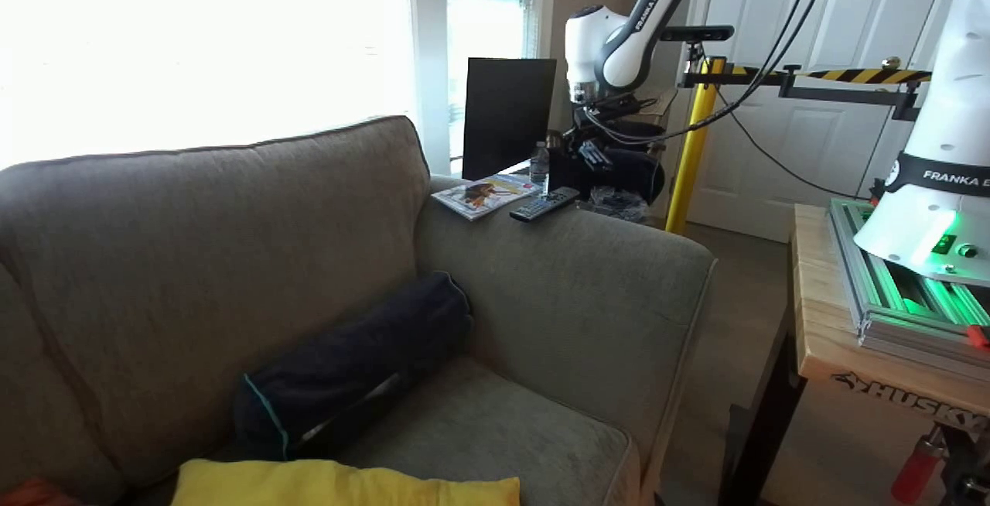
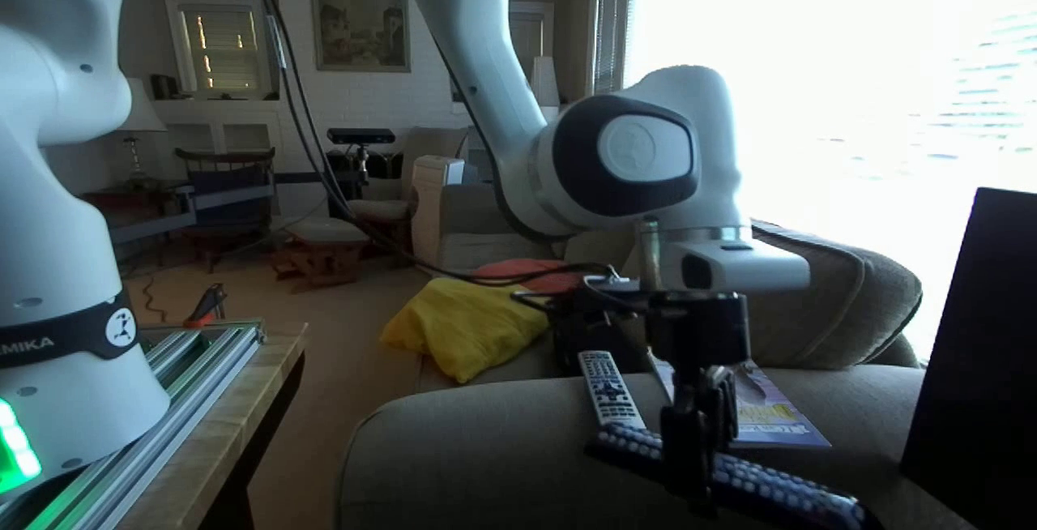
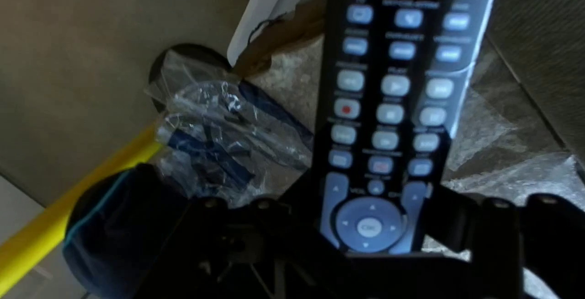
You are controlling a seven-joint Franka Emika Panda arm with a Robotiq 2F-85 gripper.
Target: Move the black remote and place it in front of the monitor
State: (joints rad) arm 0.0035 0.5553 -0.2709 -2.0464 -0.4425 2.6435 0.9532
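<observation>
The black remote with pale blue-grey buttons is held between the fingers of my gripper in the wrist view. In both exterior views the gripper is shut on the black remote, held in the air past the outer side of the sofa arm. The remote looks small and tilted there. The monitor stands upright behind the sofa arm with a dark blank screen; it also shows at the right edge of an exterior view. The monitor is out of the wrist view.
A greyer remote and a magazine lie on the sofa arm. A clear bottle stands close to the monitor. Crumpled plastic wrap lies below the gripper. A yellow post stands beside the arm.
</observation>
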